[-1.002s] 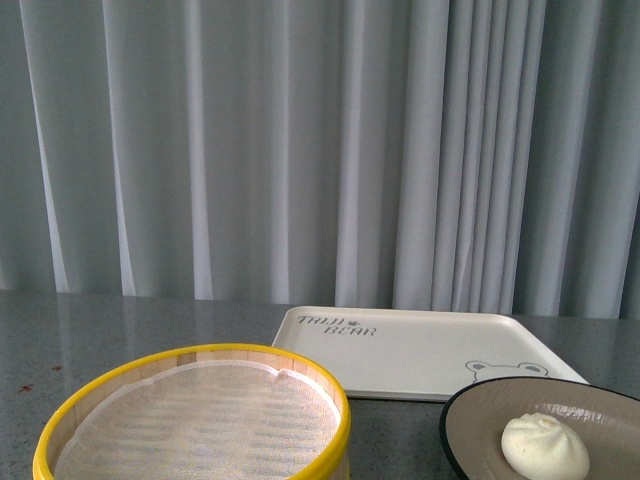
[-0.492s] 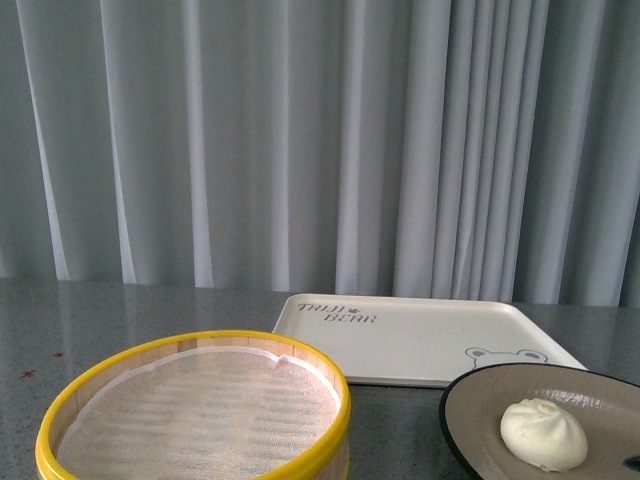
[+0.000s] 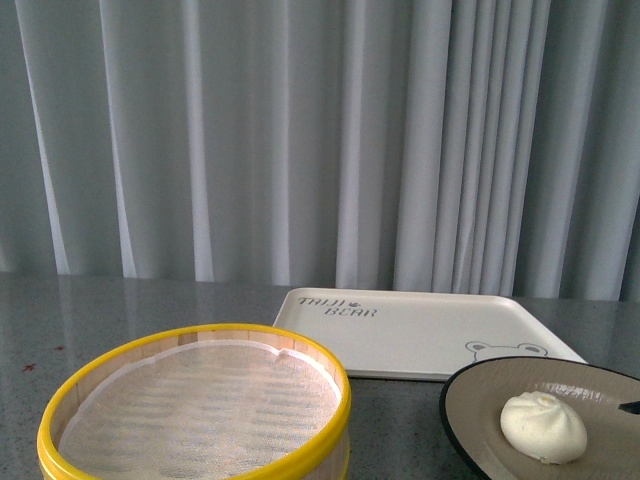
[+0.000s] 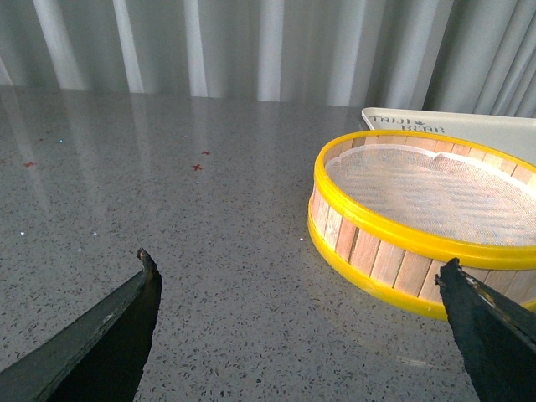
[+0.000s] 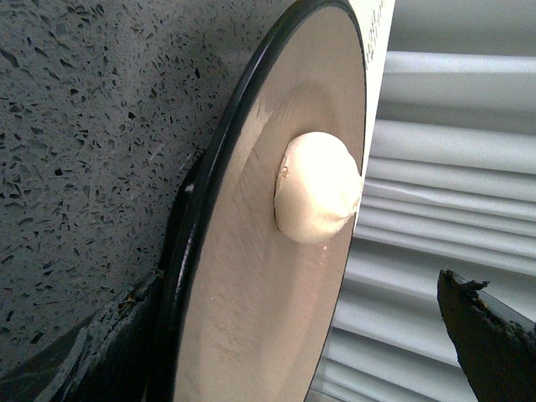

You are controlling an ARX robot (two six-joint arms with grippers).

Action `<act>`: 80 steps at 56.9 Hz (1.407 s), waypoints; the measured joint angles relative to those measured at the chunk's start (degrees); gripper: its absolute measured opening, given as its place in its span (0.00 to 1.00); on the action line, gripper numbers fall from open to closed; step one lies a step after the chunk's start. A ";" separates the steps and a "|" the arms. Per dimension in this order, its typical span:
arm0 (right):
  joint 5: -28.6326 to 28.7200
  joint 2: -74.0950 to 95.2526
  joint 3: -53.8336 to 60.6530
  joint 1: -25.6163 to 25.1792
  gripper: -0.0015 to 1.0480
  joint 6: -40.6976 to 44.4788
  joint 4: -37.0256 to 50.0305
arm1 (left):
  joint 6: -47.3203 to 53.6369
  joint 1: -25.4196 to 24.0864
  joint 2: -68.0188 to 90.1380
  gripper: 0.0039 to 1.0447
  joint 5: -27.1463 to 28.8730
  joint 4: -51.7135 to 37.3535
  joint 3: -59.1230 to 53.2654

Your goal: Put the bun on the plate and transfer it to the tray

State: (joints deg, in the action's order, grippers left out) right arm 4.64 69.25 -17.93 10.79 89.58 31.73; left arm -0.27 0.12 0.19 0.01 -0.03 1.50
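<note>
Lettering (image 3: 337, 306) "TAIJI BEAR" on tray (image 3: 420, 335), bear face (image 3: 507, 350) printed; bun (image 3: 543, 427) on plate (image 3: 480, 405).

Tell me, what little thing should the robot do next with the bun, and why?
Probably shut the right gripper on the plate's rim. The bun already sits on the plate, which rests on the table, not on the tray. The open gripper seems to straddle that rim, so gripping comes before lifting.

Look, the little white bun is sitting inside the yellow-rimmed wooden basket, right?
No. The small white steamed bun sits on the round tan black-rimmed plate; the yellow-rimmed wooden basket holds only its white liner. The front view shows it.
</note>
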 joint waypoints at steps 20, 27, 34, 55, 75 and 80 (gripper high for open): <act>-0.04 1.53 0.00 -1.18 0.72 -1.42 1.29 | 0.00 0.00 0.00 0.94 0.00 0.00 0.00; -0.74 1.53 0.46 -1.27 0.52 -2.47 0.68 | 0.00 0.00 0.00 0.94 0.00 0.00 0.00; -2.12 1.03 1.68 -0.42 0.32 -3.43 0.66 | 0.00 0.00 0.00 0.94 0.00 0.00 0.00; -1.66 -3.91 2.71 0.72 0.03 -4.17 -1.14 | 0.00 0.00 0.00 0.94 0.00 0.00 0.00; 6.34 -3.15 -10.01 -6.03 0.03 -2.51 -9.88 | 0.00 0.00 0.00 0.94 0.00 0.00 0.00; 9.42 -0.35 -14.56 -8.26 0.03 -1.07 -14.10 | 0.00 0.00 0.00 0.94 0.00 0.00 0.00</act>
State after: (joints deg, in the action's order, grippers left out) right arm 14.06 68.90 -32.49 2.52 88.51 17.63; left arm -0.27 0.12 0.19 0.01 -0.03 1.50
